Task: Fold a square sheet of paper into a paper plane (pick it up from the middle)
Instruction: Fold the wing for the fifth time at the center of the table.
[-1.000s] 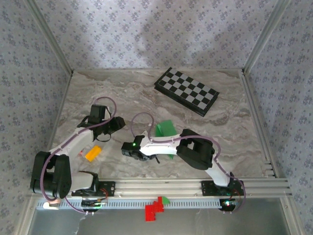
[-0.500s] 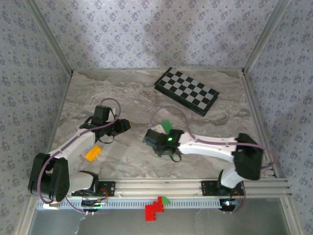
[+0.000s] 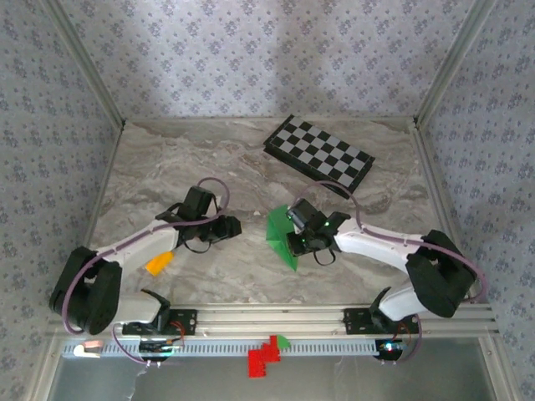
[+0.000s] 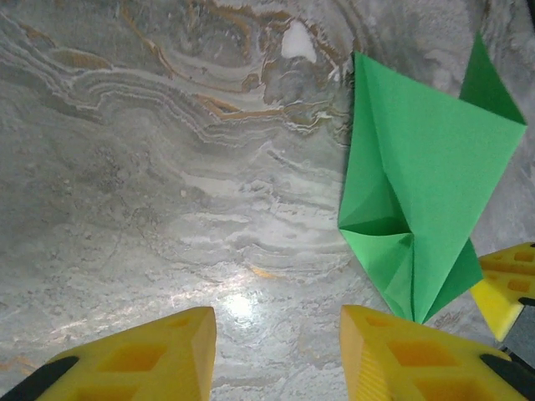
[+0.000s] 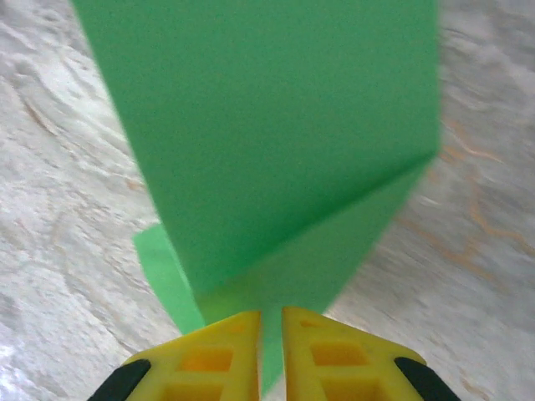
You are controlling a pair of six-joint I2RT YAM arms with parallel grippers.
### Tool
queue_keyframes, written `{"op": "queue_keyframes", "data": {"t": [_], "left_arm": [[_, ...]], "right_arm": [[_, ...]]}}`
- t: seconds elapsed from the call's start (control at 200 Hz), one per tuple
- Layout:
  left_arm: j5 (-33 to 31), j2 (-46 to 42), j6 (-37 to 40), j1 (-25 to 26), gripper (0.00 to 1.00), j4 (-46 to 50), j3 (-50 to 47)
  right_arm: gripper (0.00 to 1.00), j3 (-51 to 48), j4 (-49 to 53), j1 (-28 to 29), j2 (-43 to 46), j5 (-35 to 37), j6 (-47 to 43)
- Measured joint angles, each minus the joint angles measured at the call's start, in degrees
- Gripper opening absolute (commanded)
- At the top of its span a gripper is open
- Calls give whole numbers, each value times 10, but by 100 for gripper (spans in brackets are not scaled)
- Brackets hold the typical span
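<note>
**Top external view.** The green paper [image 3: 277, 230], creased into a pointed shape, lay near the middle of the marble table [image 3: 167, 167]. It was well apart from the checkerboard [image 3: 319, 156] and the orange block [image 3: 159, 263]. The right gripper [image 3: 294, 242] sat at the paper's right edge. The left gripper [image 3: 231, 227] stood near the paper's left side, apart from it.

**Left wrist view.** The left gripper [image 4: 276, 347] had its jaws released, with bare table between them. The green paper [image 4: 418, 192] lay ahead and to the right, its layered flaps narrowing to a tip.

**Right wrist view.** The right gripper [image 5: 269, 322] had its jaws drawn almost together, closing on a thin edge of the green paper [image 5: 276, 150]. A flap rose ahead of them, slightly blurred.

**Procedure note.** The step in hand appeared to be turning a flap over for the next crease. To do it well, you needed to:
- hold the pinch lightly, close to the edge;
- carry the flap straight across to the existing crease line;
- lower the left jaws onto the flat layers first, since thin paper would likely slide on smooth marble.
</note>
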State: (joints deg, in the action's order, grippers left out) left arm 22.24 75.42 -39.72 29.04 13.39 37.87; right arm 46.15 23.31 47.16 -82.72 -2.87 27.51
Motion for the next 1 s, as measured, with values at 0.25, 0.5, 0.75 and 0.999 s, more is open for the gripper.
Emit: {"op": "queue_keyframes", "data": {"t": [0.25, 0.5, 0.75, 0.999], "left_arm": [[-7, 12, -4, 26, 40, -2, 0], [-8, 24, -14, 49, 36, -16, -3], [-8, 25, -24, 53, 36, -30, -17], [5, 25, -40, 53, 34, -66, -36]], "right_arm": [[13, 1, -45, 22, -57, -21, 0], [11, 1, -67, 26, -86, -25, 3], [9, 0, -77, 39, -88, -14, 62], [10, -41, -151, 91, -70, 33, 235]]}}
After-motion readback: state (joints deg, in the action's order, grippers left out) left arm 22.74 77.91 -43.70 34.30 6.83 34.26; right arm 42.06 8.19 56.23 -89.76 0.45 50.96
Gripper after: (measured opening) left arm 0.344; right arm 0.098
